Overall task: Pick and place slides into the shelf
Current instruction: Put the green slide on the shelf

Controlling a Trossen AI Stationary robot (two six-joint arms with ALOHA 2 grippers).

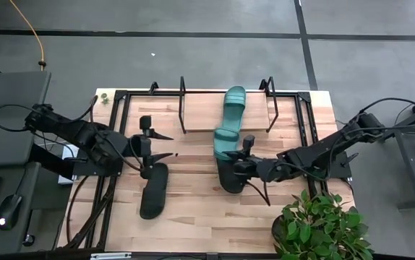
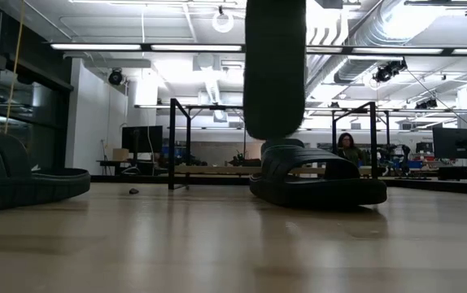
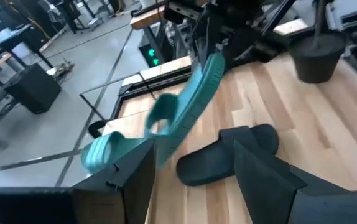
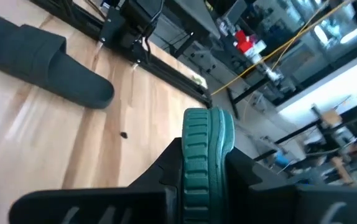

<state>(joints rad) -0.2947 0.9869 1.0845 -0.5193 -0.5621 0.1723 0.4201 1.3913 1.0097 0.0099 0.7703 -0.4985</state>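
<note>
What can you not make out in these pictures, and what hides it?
High view: the right gripper and its teal slide cover most of a black slide.
Low view: a blurred dark shape hides the middle of the shelf.
Right wrist view: the teal slide shows edge-on only, the rest cut off.

A dark open-toe slide sandal (image 2: 319, 175) lies flat on the pale wooden worktop (image 2: 233, 244); a second dark slide (image 2: 22, 177) rests at the left edge. A dark upright slide sole (image 2: 275, 65) hangs above the first sandal.
</note>
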